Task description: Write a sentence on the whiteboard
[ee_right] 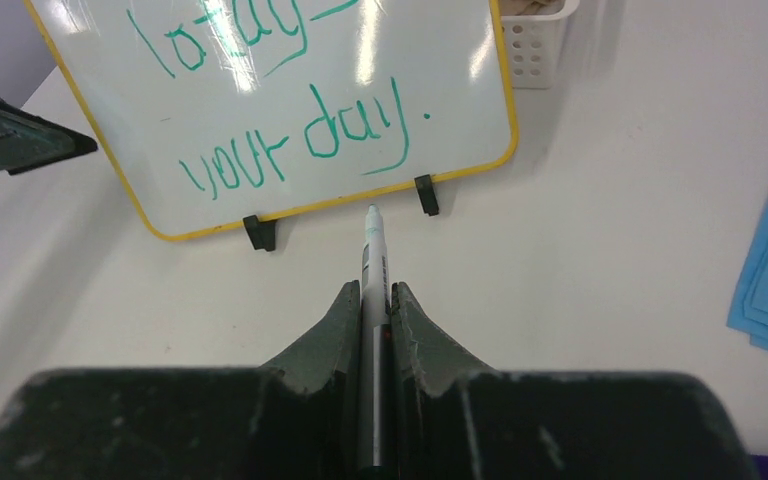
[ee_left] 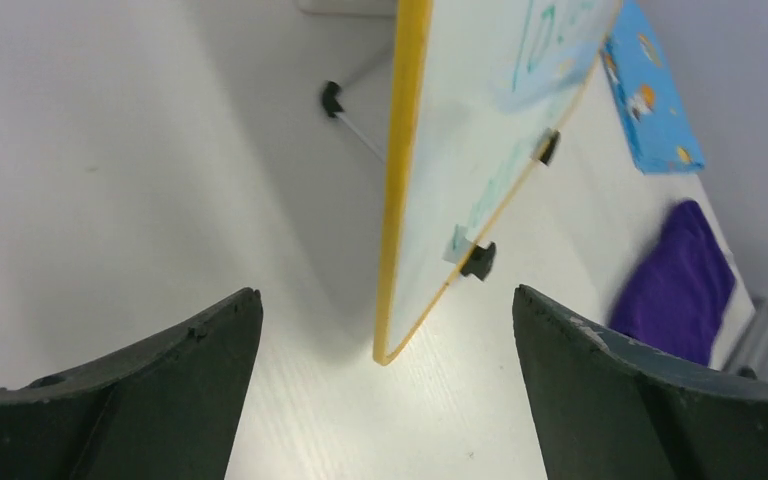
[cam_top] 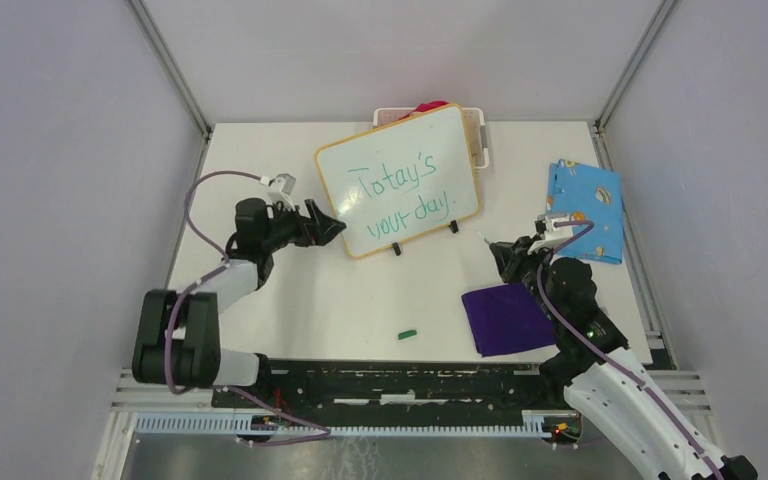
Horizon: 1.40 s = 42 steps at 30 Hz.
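The whiteboard (cam_top: 397, 180) stands tilted on two black feet at the table's back middle, its frame orange-yellow. The sentence (cam_top: 400, 190) is in green, two lines, about "Totay's your day." It also shows in the right wrist view (ee_right: 290, 110). My left gripper (cam_top: 332, 228) is open just left of the board's lower left corner (ee_left: 388, 345), apart from it. My right gripper (cam_top: 497, 250) is shut on a white marker (ee_right: 373, 262), tip pointing at the board and a little short of its lower edge. A green cap (cam_top: 407, 334) lies on the table near the front.
A purple cloth (cam_top: 507, 318) lies at the front right under my right arm. A blue patterned cloth (cam_top: 587, 208) lies at the right. A white plastic basket (cam_top: 478, 130) stands behind the board.
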### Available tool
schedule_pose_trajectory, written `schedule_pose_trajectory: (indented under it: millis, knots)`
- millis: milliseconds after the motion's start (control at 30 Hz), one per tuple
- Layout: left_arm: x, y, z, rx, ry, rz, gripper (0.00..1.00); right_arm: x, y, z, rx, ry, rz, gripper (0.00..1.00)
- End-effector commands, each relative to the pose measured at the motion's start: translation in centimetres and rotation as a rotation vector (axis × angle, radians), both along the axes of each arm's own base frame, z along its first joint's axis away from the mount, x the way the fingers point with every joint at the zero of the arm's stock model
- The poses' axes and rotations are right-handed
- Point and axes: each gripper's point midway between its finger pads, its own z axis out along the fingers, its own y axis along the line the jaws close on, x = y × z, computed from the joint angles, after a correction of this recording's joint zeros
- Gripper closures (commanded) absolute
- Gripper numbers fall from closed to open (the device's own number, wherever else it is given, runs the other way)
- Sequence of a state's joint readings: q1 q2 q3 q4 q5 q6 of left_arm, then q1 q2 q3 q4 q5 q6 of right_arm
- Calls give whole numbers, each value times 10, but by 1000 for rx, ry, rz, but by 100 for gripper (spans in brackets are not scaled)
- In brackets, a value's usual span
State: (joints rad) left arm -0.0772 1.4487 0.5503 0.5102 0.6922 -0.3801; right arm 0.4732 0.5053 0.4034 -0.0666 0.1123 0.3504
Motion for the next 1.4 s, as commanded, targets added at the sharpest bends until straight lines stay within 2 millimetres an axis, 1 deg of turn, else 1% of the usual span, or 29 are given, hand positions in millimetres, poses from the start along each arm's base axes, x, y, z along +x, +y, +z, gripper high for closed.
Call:
schedule_pose_trajectory:
  millis: [0, 67, 100, 133, 200, 267, 300, 367, 433, 500, 567, 667, 767, 867, 1000, 1167, 1300, 1367]
  knots:
    - [9, 65, 24, 214, -1, 353, 0, -1, 12, 28, 42, -67, 49, 100]
    - [5, 101, 36, 306, 37, 541, 0, -2, 14, 27, 40, -64, 60, 100]
    - [-2, 115, 40, 328, 81, 631, 0, -2, 14, 26, 37, -64, 63, 100]
    - [-6, 129, 48, 335, 113, 723, 0, -2, 15, 26, 30, -64, 66, 100]
    - [-18, 140, 60, 332, 180, 815, 0, -2, 16, 27, 11, -62, 75, 100]
    - [-25, 141, 75, 297, 171, 840, 0, -1, 17, 27, -6, -59, 79, 100]
    - [-28, 134, 86, 259, 136, 811, 0, 0, 17, 28, -13, -58, 81, 100]
    - [-34, 116, 101, 210, 73, 709, 0, 0, 17, 26, -36, -53, 89, 100]
    - [-44, 83, 110, 172, 11, 536, 0, 1, 15, 23, -73, -52, 88, 100]
    - [-58, 57, 110, 184, -8, 408, 0, 1, 9, 15, -110, -38, 69, 100]
    - [-74, 35, 103, 239, 1, 308, 0, 0, 2, 5, -137, -20, 46, 100]
    - [-98, 9, 89, 329, 5, 208, 1, -2, -7, -9, -161, -4, 13, 100]
    - [-119, -9, 83, 363, -2, 114, 3, -6, -11, -20, -164, 3, 1, 100]
    - [-133, -20, 81, 391, -27, 61, 3, -8, -14, -25, -171, 5, -5, 100]
    - [-146, -37, 78, 419, -50, -6, 2, -9, -20, -24, -181, -9, -29, 100]
    - [-164, -68, 57, 503, -34, -128, 1, -9, -20, -23, -181, -12, -30, 100]
    - [-179, -92, 45, 589, -59, -215, 1, -9, -21, -21, -180, -17, -35, 100]
    - [-180, -97, 39, 615, -58, -235, 2, -9, -23, -20, -178, -22, -43, 100]
